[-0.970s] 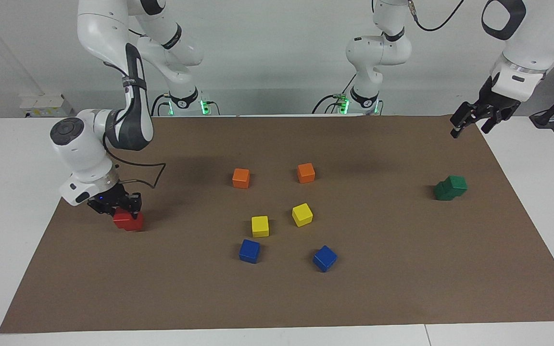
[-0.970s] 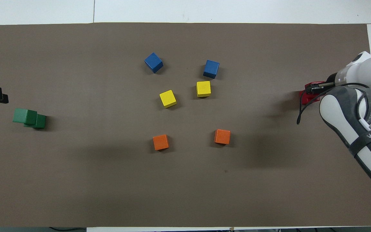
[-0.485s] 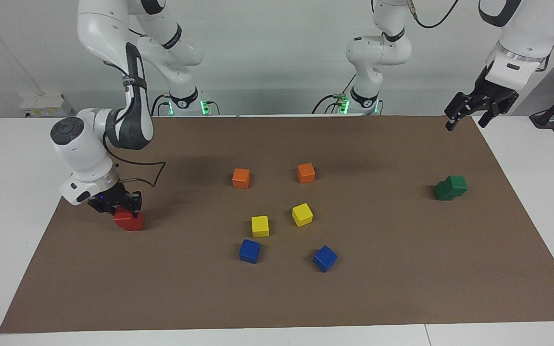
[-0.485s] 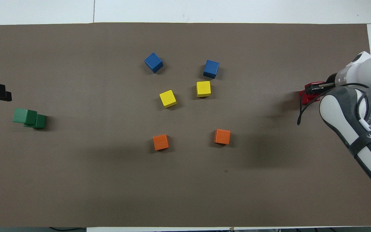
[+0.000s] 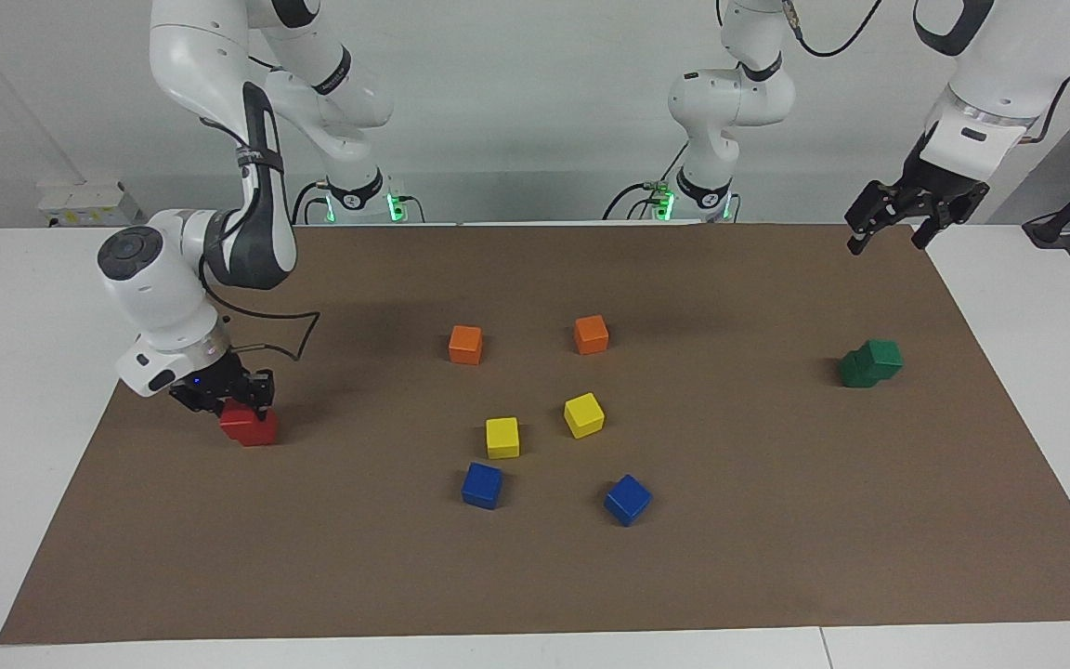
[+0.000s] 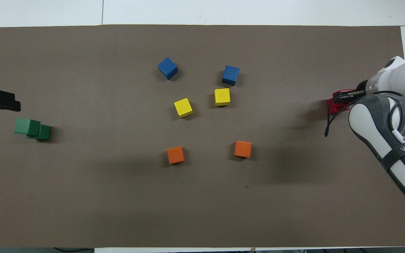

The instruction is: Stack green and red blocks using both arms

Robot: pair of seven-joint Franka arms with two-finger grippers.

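My right pincer (image 5: 236, 398) sits clamped on the red blocks (image 5: 250, 426) at frame left; my left pincer (image 5: 890, 228) hangs spread apart, upper right, above the green blocks (image 5: 870, 363).

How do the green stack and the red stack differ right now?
The green stack stands free, its top cube offset; the left gripper is raised and open above the mat. The red stack sits under the right gripper, which is down on its top cube. Both are two-cube stacks at the mat's ends.

One camera faces the robots from high across the table (image 5: 535, 576); another looks steeply down, sharing the mat.
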